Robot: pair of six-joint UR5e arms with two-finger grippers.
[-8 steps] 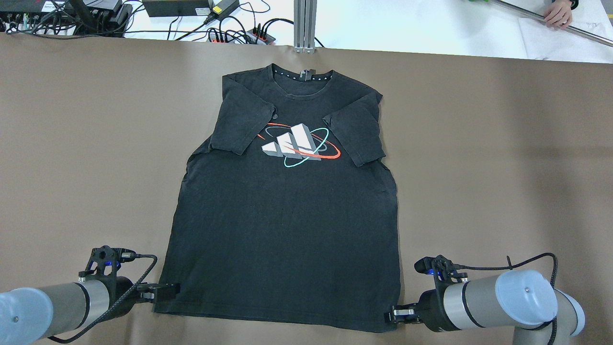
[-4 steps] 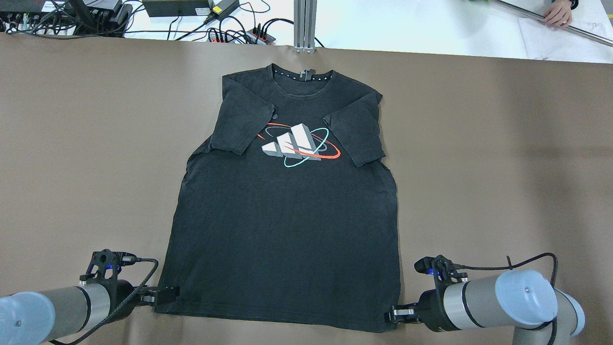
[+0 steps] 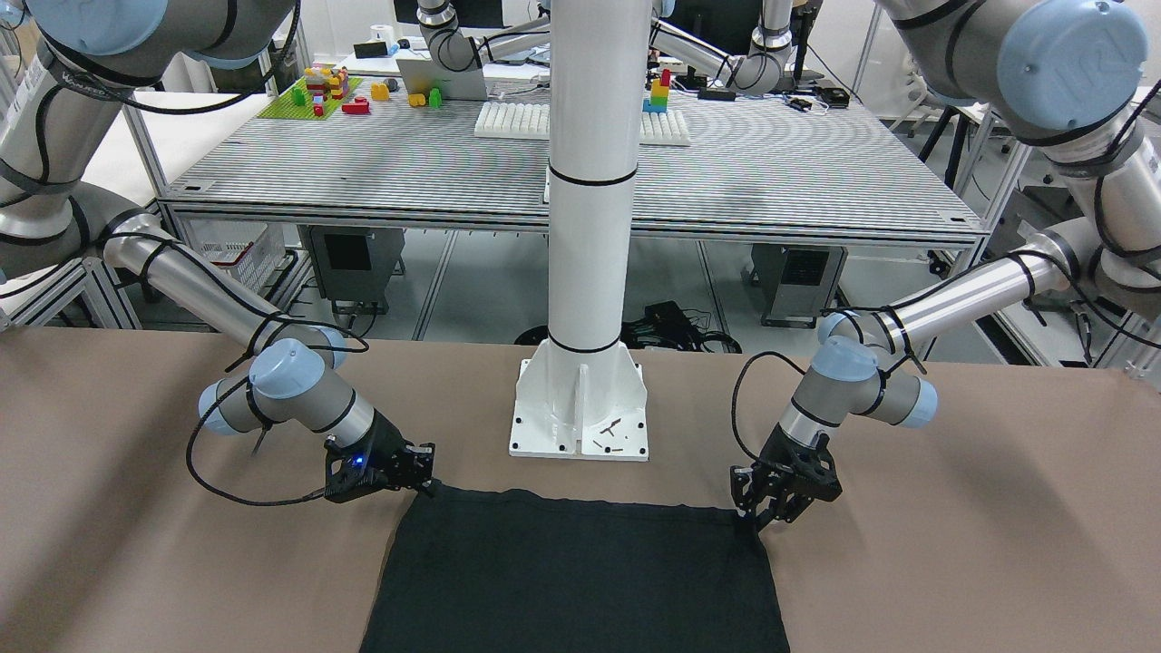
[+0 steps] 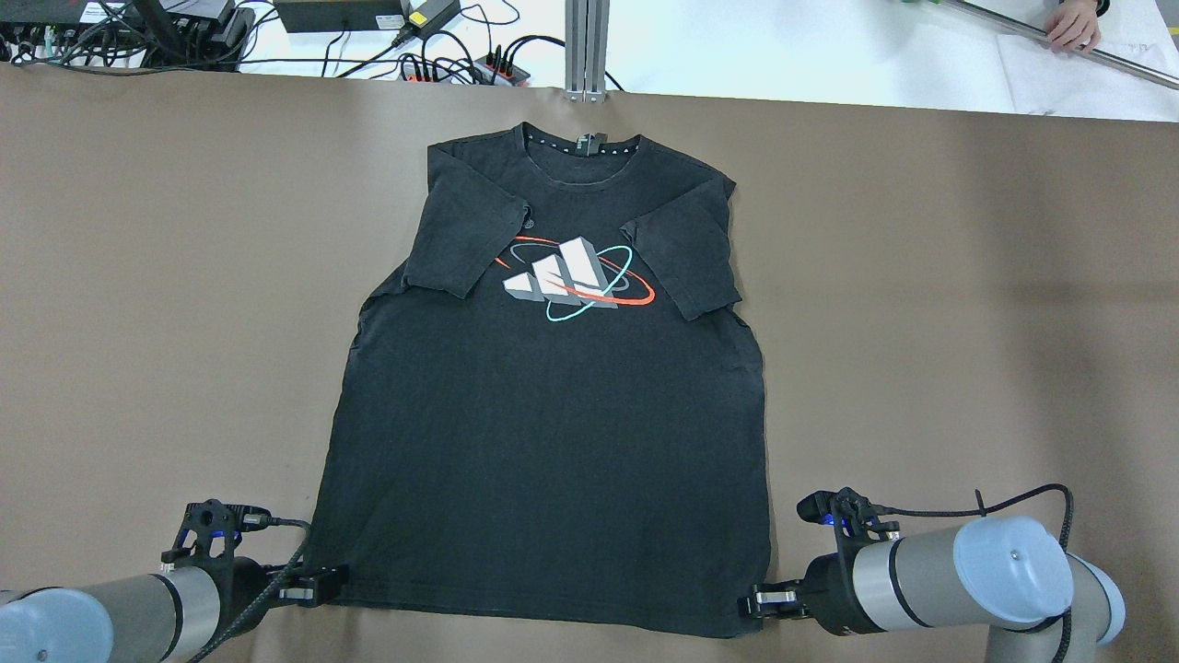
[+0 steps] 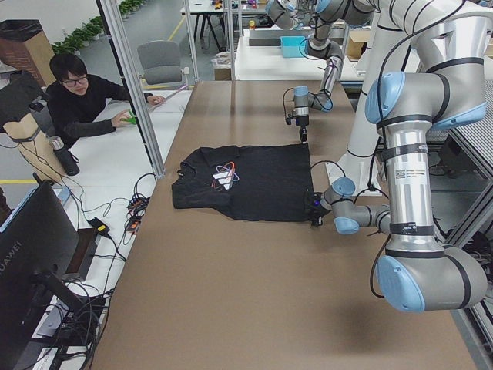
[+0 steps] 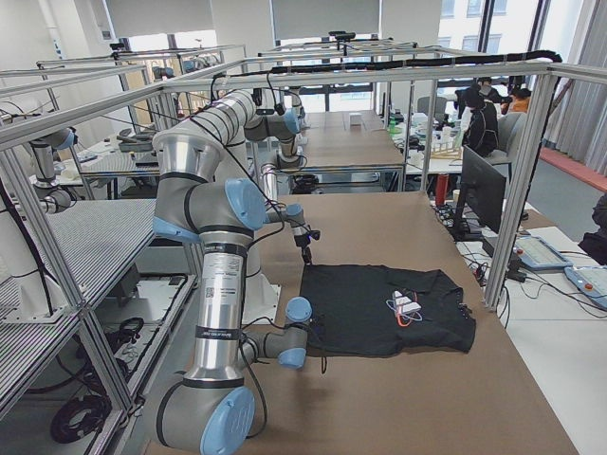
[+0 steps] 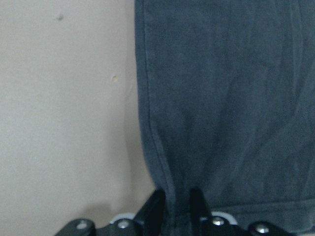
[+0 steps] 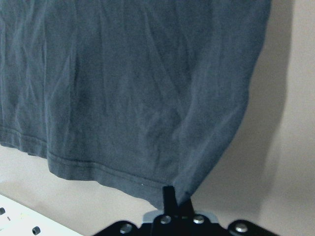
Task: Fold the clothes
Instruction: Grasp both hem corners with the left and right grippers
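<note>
**Brown table, black shirt, one gripper pinching, one closing**

Brown cloth covers the big table (image 4: pixel 921 276). The black T-shirt (image 4: pixel 553 433) lies flat and face up in the middle of it. Its neck points away from the robot, and its bottom edge is close to the robot. Both short sleeves are folded in over the chest. Between them is a white picture (image 4: pixel 576 281) with a red ring and a blue-green ring.

The left gripper (image 4: pixel 318 585) sits low at the shirt's bottom corner on the robot's left side. In the left wrist view, its two fingers (image 7: pixel 153 212) are still closing on a small bump of dark cloth between them. The right gripper (image 4: pixel 751 603) is at the other bottom corner. In the right wrist view, its fingers (image 8: pixel 170 195) are pressed close together on the very tip of that corner. The cloth wrinkles toward the pinch.

From the front, the white pillar (image 3: pixel 588 181) stands on its base plate (image 3: pixel 580 413). The plate is near the shirt's bottom edge, between the two grippers. Past the far edge of the table lie black wires and plugs (image 4: pixel 442 55). A person's hand (image 4: pixel 1073 26) shows in the far right corner.
</note>
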